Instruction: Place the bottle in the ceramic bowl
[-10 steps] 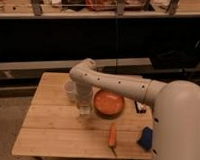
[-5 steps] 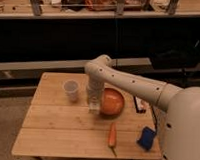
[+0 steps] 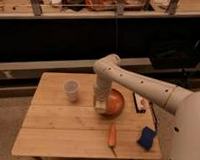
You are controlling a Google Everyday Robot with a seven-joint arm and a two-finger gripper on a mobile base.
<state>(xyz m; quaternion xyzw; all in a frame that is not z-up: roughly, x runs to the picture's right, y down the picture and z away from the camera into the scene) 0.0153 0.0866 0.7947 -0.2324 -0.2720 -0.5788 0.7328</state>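
orange-red ceramic bowl point(image 3: 114, 101) on wooden table point(image 3: 51, 122)
gripper point(image 3: 101, 107) is seen at its left rim; whether it is clamped on the bottle cannot be told.

My gripper point(image 3: 100, 105) hangs at the left rim of the ceramic bowl point(image 3: 115, 101) on the table point(image 3: 51, 127). A cup point(image 3: 71, 90) stands left of it; a carrot point(image 3: 111, 134) lies in front of the bowl.

Desk point(image 3: 56, 122): pale wood, planked grain running lengthwise. Ceramic bowl point(image 3: 115, 101): glossy orange-red. Cup point(image 3: 71, 90): translucent white. Carrot point(image 3: 111, 135): orange. Cloth-like item at the desk's right front corner point(image 3: 146, 137): blue. Small flat object beside the bowl point(image 3: 139, 102): dark with white markings. Arm point(image 3: 138, 83): off-white with dark dots along it. Gripper point(image 3: 100, 106), at the bowl's left rim: whitish.
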